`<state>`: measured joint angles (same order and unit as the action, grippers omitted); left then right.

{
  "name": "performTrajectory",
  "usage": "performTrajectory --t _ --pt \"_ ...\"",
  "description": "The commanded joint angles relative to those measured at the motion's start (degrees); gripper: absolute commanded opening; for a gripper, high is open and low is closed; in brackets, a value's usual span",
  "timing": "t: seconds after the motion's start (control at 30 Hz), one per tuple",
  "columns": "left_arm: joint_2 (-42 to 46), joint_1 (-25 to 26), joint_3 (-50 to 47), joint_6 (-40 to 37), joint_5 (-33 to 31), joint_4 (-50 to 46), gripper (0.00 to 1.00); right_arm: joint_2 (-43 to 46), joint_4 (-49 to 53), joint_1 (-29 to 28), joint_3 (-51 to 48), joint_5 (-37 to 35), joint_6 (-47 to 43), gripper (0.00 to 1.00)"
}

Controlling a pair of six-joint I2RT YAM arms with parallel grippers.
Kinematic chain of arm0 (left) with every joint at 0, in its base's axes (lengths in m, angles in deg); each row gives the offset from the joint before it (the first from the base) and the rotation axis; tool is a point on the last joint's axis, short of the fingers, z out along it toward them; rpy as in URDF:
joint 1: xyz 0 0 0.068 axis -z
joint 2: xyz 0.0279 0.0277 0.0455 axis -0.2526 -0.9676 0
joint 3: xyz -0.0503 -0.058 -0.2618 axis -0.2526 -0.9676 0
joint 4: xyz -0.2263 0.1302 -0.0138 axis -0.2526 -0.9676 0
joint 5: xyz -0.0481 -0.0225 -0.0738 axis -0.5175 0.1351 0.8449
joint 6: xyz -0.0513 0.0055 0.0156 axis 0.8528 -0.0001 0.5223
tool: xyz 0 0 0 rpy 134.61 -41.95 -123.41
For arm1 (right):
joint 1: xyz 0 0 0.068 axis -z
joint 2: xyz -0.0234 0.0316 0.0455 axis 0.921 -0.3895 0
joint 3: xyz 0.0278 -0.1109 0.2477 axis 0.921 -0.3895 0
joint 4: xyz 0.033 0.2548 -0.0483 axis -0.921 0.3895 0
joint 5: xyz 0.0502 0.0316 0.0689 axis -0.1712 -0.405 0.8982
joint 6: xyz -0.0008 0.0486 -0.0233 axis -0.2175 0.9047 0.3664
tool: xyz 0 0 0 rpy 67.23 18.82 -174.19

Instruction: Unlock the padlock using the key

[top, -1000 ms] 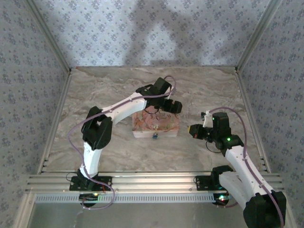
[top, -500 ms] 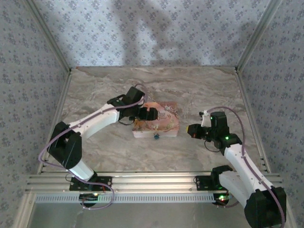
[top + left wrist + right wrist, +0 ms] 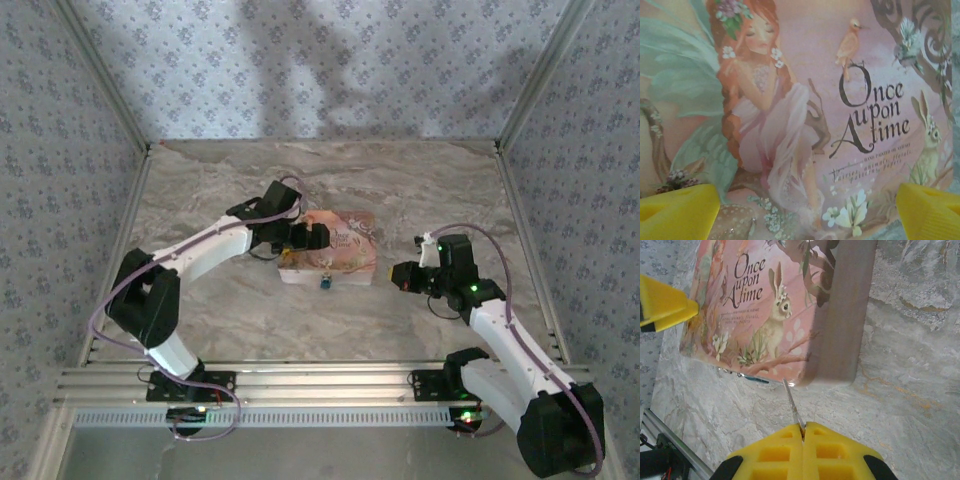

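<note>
Floral wallpaper walls [image 3: 400, 80] on three sides, and a grey-brown marbled table [image 3: 200, 200], smooth and matte, under both arms. Near the table's middle lies the flat pink box [image 3: 345, 240], its lid printed with a fairy, a rabbit and "Once upon a time"; the side wall looks like plain mauve card. The padlock [image 3: 326, 284], a tiny blue squarish body with a dark top, sits touching the box's near side, roughly at its midpoint.

The left gripper [image 3: 303, 240] hovers over the lid's left part, its yellow ribbed fingertips [image 3: 677, 210] spread wide with nothing between them. The right gripper [image 3: 803, 432], off the box's right near corner, has its yellow waffle-moulded fingers pressed together on the key [image 3: 792, 405], a thin bright metal blade pointing toward that corner.

By the look of it the key is in hand, but it isn't in the lock yet. The blade's tip sits by the box corner, apart from the padlock. Lining up, inserting and turning are all yet to do.
</note>
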<state>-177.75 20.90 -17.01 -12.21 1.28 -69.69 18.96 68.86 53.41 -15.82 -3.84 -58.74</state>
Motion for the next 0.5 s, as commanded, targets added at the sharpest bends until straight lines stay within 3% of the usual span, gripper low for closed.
performTrajectory --t 0.0,0.2,0.47 --pt "-4.4 -2.8 1.8 -3.1 -3.0 -2.9 0.93 -0.1 0.4 -0.5 1.8 -0.7 0.4 0.00" --pt "-9.1 -5.9 9.2 -7.4 -3.3 -4.6 0.93 0.1 0.6 -0.9 1.8 -0.7 0.5 0.00" --pt "-11.6 -6.0 14.7 -10.5 -3.3 -4.9 0.93 0.2 -0.3 -2.0 1.7 -1.0 0.9 0.00"
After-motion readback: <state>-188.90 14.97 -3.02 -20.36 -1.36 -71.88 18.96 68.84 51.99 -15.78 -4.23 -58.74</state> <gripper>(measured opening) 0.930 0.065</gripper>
